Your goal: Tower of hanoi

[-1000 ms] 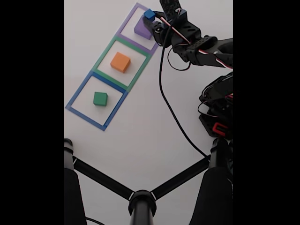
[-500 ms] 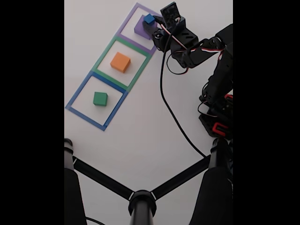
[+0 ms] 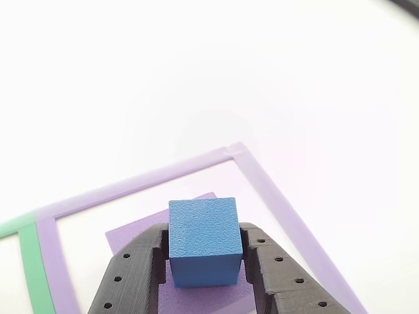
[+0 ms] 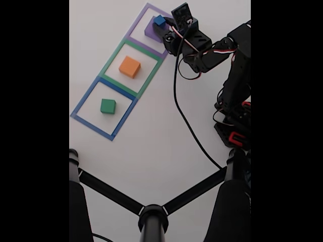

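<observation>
Lowered since earlier: jaws (image 3: 204, 265) gripping blue cube (image 3: 203, 241) over purple block (image 3: 134, 237) | blocks: 4

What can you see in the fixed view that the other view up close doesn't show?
The fixed view alone shows the orange block in the green tape square, the green block in the blue tape square, plus the arm and its cable. The other view alone shows both black fingers pressed against the blue cube's sides. Both show the pincer, the blue cube over the purple block, and the purple tape square.
</observation>
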`<state>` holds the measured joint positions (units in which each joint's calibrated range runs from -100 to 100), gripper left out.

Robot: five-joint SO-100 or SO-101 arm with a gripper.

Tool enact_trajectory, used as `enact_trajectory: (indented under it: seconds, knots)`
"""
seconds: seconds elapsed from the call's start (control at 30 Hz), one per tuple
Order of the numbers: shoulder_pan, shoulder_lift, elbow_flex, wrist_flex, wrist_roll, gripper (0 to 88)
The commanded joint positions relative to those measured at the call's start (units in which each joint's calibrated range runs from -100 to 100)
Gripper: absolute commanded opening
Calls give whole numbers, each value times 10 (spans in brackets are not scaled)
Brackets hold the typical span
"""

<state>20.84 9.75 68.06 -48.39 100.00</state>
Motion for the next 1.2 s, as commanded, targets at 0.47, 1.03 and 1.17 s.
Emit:
enact_trajectory:
  seconds: [0.47, 1.03, 1.17]
  knots:
    - [-2, -77, -4, 12, 0, 250]
    - [-27, -521, -260, 877, 0, 7]
    - [-62, -548, -377, 1067, 0, 1]
